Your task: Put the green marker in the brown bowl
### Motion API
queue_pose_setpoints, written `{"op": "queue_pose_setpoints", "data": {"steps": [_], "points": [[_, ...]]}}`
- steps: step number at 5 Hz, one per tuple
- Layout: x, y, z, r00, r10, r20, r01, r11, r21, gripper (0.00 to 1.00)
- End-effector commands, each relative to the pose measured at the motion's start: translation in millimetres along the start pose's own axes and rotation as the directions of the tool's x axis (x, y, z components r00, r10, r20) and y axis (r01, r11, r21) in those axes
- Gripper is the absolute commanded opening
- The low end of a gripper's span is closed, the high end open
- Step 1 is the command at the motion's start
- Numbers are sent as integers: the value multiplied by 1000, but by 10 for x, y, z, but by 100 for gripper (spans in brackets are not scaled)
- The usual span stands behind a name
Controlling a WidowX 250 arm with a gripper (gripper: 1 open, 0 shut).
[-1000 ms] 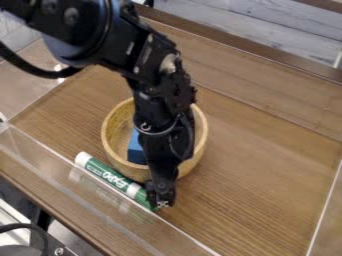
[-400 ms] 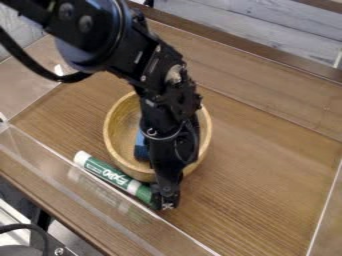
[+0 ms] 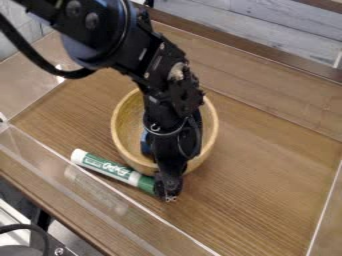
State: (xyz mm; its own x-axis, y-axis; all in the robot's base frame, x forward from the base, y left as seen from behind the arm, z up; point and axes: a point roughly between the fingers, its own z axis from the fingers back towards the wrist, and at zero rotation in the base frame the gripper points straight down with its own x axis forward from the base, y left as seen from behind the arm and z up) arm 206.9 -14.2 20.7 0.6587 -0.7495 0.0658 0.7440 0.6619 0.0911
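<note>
The green marker (image 3: 114, 170) lies flat on the wooden table in front of the brown bowl (image 3: 124, 118), white barrel to the left and dark cap to the right. My gripper (image 3: 167, 186) points straight down at the cap end, low against the table, with its dark fingers on either side of the cap. How tightly they sit on the cap is too small and dark to read. The arm rises over the bowl's middle and hides most of its inside.
A clear plastic wall (image 3: 40, 205) runs along the table's front left edge, and another (image 3: 321, 215) stands at the right. The wooden surface (image 3: 261, 150) stretches out to the right of the bowl.
The gripper stays low at the marker's cap end and its fingers look drawn closer together. The cap end has swung slightly toward the bowl.
</note>
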Motion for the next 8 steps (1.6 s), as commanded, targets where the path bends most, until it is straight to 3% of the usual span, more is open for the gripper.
{"op": "queue_pose_setpoints", "data": {"steps": [1, 8], "points": [[-32, -56, -77, 1000, -2, -18, 2, 1000, -22, 0], [12, -156, -21, 1000, 8, 4, -8, 999, -37, 0]]}}
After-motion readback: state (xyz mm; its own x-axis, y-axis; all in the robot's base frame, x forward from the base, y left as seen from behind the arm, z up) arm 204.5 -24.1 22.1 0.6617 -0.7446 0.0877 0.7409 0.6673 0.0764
